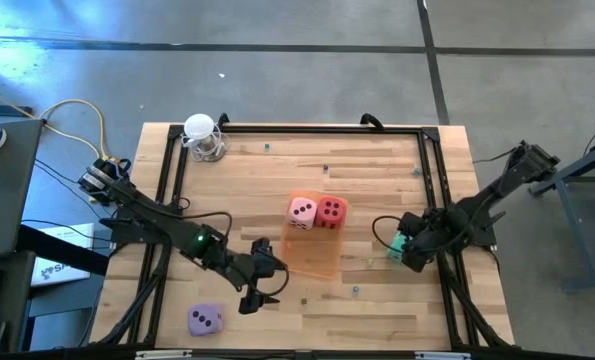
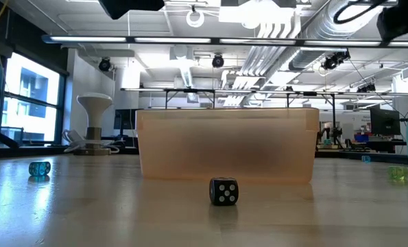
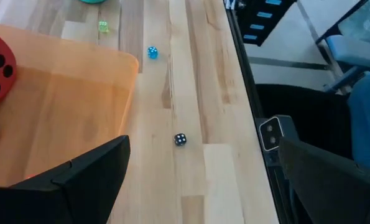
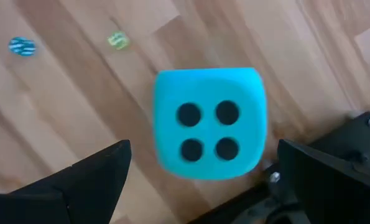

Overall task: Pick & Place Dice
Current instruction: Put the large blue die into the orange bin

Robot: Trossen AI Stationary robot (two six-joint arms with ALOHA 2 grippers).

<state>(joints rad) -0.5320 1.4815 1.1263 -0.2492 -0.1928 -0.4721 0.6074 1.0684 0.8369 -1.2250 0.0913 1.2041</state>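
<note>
Table (image 1: 377, 160): a wooden top inside a dark frame was recorded; its near edge was cut off in the high view.
Orange tray (image 1: 312, 255): the translucent tray was found near mid-table, with the pink die (image 1: 301, 211) and red die (image 1: 330, 211) touching each other at its far end.
Left gripper (image 1: 260, 285): it was seen open and empty, held above the wood beside the tray's near corner; the lilac die (image 1: 206, 319) lay apart from it near the front edge.
Right gripper (image 1: 409, 252): it was seen open, poised over the teal die (image 4: 209, 123), nothing gripped.
Step in hand: judged to be the pick of the teal die. The fingers should be lowered squarely astride two opposite faces and closed gently, since the cube looked soft.
Teal die, high view: largely hidden beneath the right gripper.
Contact: the fingers were not touching the teal die.
Small dice: a black die (image 2: 223, 191), a blue die (image 3: 152, 53) and a green die (image 3: 102, 26) lay on the wood; their pips were hard to make out.
</note>
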